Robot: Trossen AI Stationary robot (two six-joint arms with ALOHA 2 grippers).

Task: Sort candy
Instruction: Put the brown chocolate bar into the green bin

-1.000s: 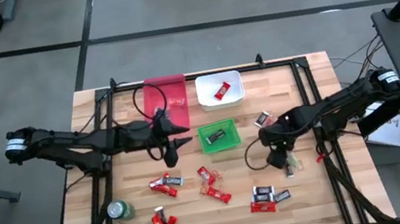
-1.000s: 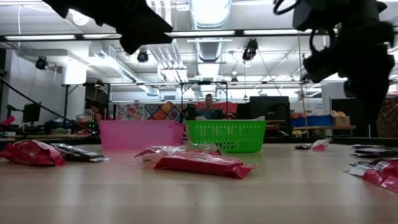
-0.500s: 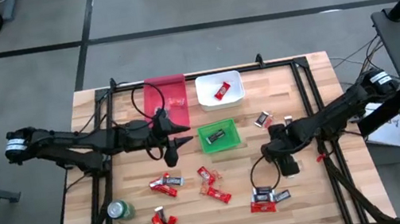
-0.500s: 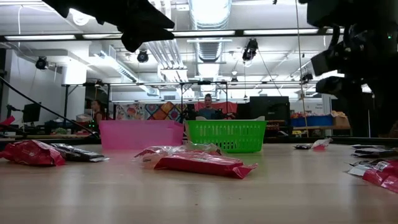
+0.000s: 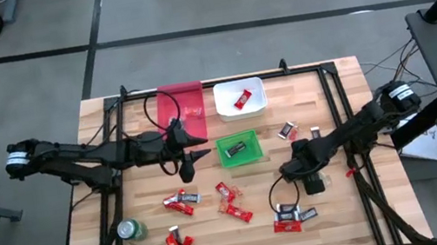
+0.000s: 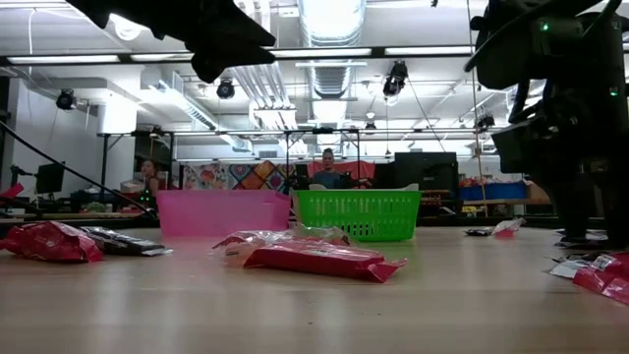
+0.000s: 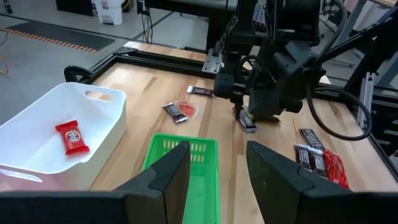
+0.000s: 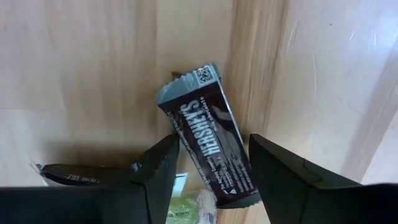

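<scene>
One dark chocolate bar (image 8: 213,147) lies flat on the wooden surface (image 5: 346,208) between the spread fingers of the right hand (image 8: 211,171), which is open and holds nothing. To grasp it well, I would lower straight down until both fingers flank the bar's long sides, then close gently so the slippery wrapper does not twist out. The bar is dark brown with a silver end and white lettering. Other candy (image 5: 230,204), red and dark, is scattered over the surface's near half. The left hand (image 7: 214,174) hangs open and empty just beside the green bin (image 5: 238,148).
</scene>
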